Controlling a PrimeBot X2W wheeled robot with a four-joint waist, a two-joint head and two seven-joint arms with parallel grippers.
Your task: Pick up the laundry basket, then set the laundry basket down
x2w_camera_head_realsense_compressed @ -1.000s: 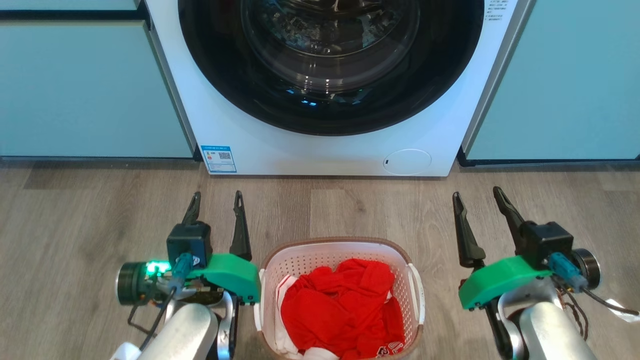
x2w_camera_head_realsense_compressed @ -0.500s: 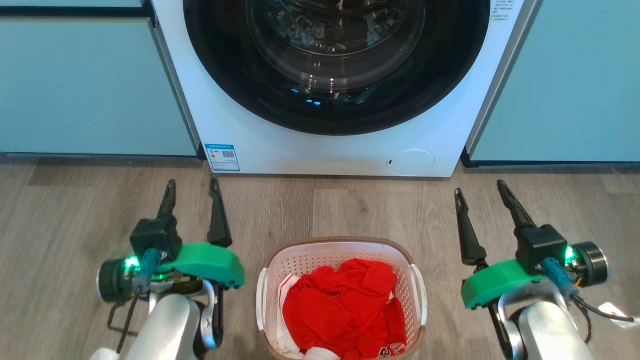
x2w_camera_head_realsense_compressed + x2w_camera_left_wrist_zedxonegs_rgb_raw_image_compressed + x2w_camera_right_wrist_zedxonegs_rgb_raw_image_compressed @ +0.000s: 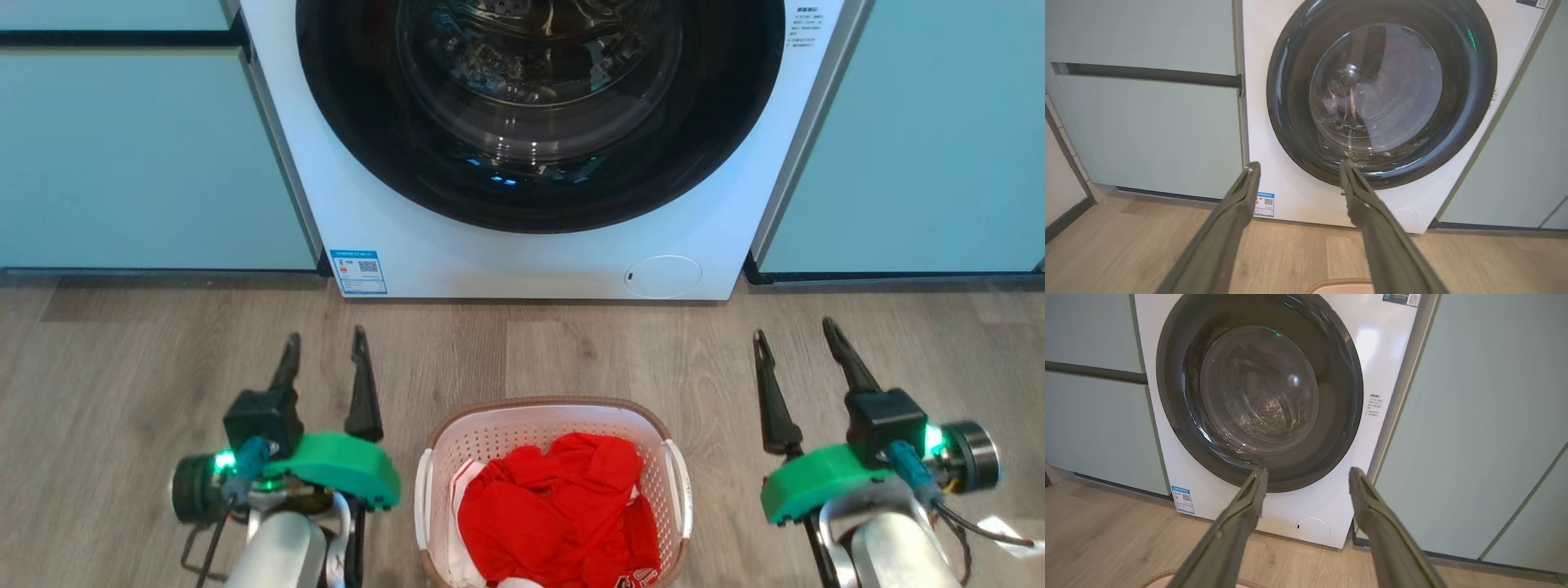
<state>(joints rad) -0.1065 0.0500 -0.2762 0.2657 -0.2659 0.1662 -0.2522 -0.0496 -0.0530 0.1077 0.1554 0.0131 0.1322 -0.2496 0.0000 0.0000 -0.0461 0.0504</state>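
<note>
The laundry basket (image 3: 522, 425), white with a brown rim and two white side handles, stands on the wooden floor at the bottom centre of the head view, full of red clothes (image 3: 559, 510). My left gripper (image 3: 324, 347) hovers open to the basket's left, apart from it. My right gripper (image 3: 796, 339) is open further off to its right. Both point at the washing machine, with nothing between the fingers. A sliver of the basket's brown rim (image 3: 1339, 281) shows at the bottom of the left wrist view, and again (image 3: 1155, 580) in the right wrist view.
A white front-loading washing machine (image 3: 531, 245) with a shut dark round door stands straight ahead, between pale green cabinets (image 3: 147, 155). Bare wooden floor (image 3: 555, 343) lies between the basket and the machine. A small white scrap (image 3: 1000, 527) lies on the floor at the far right.
My left gripper has swung outward, away from the basket's left handle. The right gripper has held nearly still. The head camera has shifted a little, so the whole picture sits slightly lower.
</note>
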